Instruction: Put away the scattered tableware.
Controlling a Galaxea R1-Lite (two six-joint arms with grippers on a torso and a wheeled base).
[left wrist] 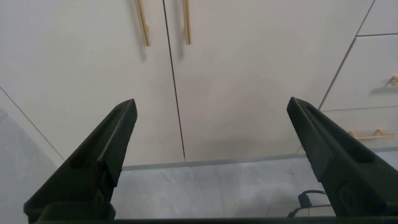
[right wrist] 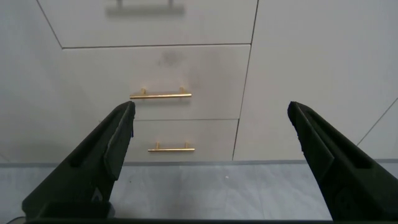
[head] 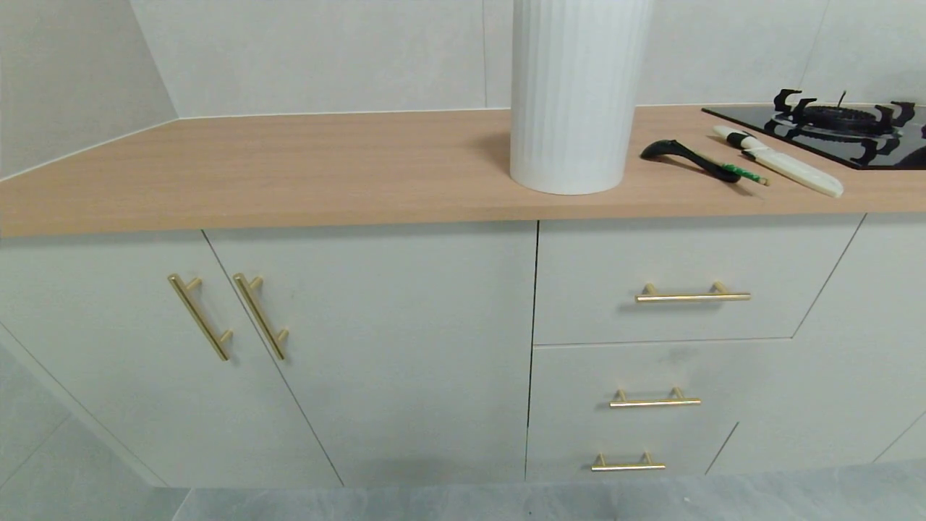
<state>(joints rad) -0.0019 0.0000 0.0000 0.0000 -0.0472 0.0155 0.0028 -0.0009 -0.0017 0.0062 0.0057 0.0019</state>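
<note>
We find ladle [head: 684, 156], chopsticks [head: 746, 173] and knife [head: 788, 163] lying on the counter [head: 289, 166], at three o'clock from the holder [head: 571, 94]. Left gripper [left wrist: 211, 104] gapes open, empty; right gripper [right wrist: 211, 107] likewise; both face cabinets [left wrist: 249, 74].

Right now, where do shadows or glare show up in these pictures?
Head view: the white ribbed container throws a soft shadow leftward across the countertop, and the black hob glints. Right wrist view: the drawer handle casts only a faint shadow. Left wrist view: even light on the cabinet doors.
</note>
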